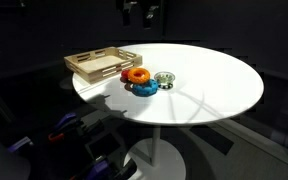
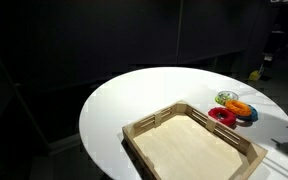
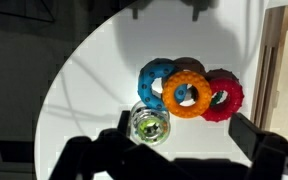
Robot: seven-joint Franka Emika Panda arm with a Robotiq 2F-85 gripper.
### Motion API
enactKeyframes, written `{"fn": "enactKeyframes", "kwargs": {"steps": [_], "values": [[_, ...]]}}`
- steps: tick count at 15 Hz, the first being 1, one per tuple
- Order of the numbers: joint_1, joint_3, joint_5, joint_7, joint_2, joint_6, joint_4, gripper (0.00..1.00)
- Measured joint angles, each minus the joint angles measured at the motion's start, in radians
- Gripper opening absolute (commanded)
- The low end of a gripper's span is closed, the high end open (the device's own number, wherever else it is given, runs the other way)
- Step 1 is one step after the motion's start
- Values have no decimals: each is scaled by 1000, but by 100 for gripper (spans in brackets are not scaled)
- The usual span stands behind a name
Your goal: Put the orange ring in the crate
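The orange ring (image 3: 187, 93) lies on top of a blue ring (image 3: 155, 78) and a red ring (image 3: 226, 97) in a small pile on the white round table (image 3: 94, 80). The pile shows in both exterior views, orange ring (image 1: 136, 74) (image 2: 240, 107) uppermost. The wooden slat crate (image 1: 102, 62) (image 2: 189, 145) stands beside the pile; its edge shows in the wrist view (image 3: 275, 60). My gripper (image 3: 184, 140) is open and empty, well above the rings. In an exterior view it hangs high over the table (image 1: 142, 12).
A small clear round object with a green centre (image 3: 149, 125) (image 1: 165, 78) (image 2: 226, 97) sits close to the blue ring. The table edge (image 1: 184, 118) curves near the pile. Dark surroundings and clutter lie below the table (image 1: 74, 130).
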Motion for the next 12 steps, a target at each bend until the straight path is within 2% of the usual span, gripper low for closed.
{"fn": "enactKeyframes", "kwargs": {"steps": [7,12], "values": [[34,1,89,-1,172,146,-32,100],[56,8,93,-1,274,283,-47,100]]}}
